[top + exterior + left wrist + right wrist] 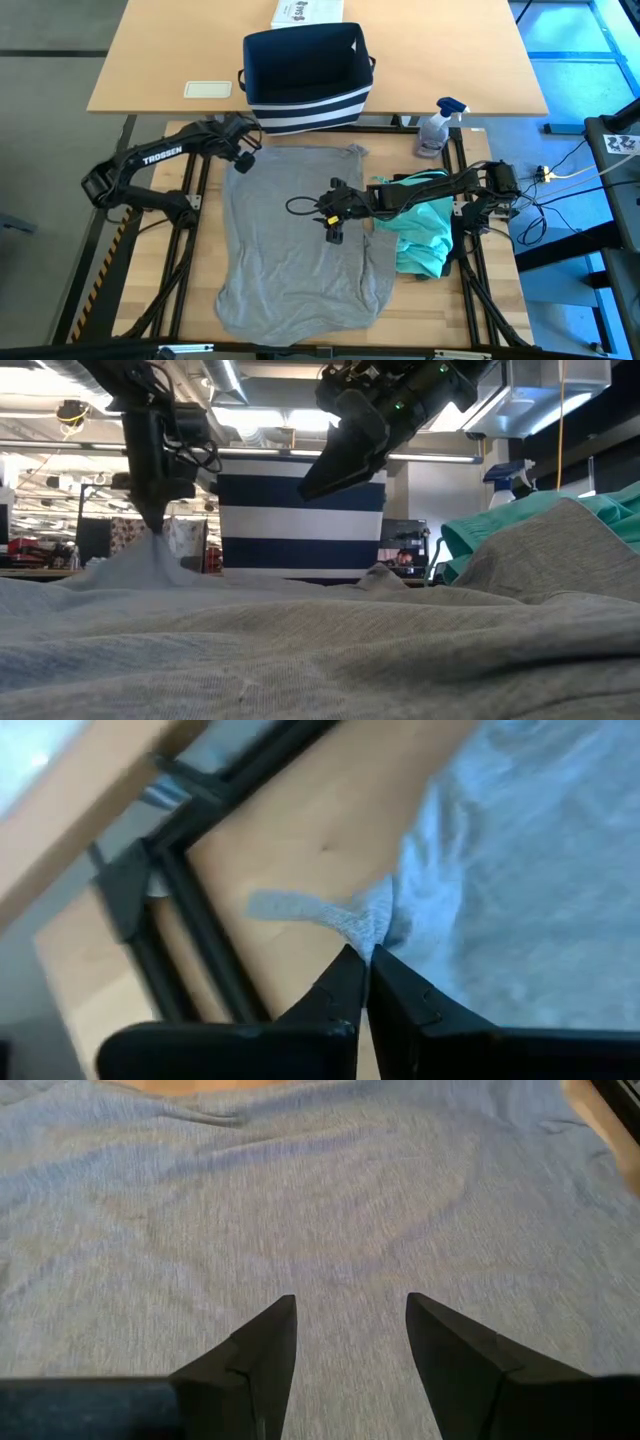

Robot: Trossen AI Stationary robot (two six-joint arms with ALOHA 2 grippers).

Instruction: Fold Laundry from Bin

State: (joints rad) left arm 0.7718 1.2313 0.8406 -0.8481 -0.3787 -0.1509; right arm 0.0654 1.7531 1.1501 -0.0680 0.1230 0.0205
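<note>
Wooden table (150,290); TROSSEN-marked left pincer (243,163) pinching grey T-shirt (290,270); right pincer (334,234) wide.

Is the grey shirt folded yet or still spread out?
Spread: the grey shirt lies flat, one layer, left hand pinching its corner.

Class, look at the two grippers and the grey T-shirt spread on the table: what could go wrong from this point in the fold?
1. The left gripper pinches only a thin edge of the grey T-shirt; it may slip free when pulled.
2. The right gripper hovers open above the shirt's middle; closing there could bunch the cloth.
3. The teal piece overlaps the shirt's side and might get dragged along.
</note>
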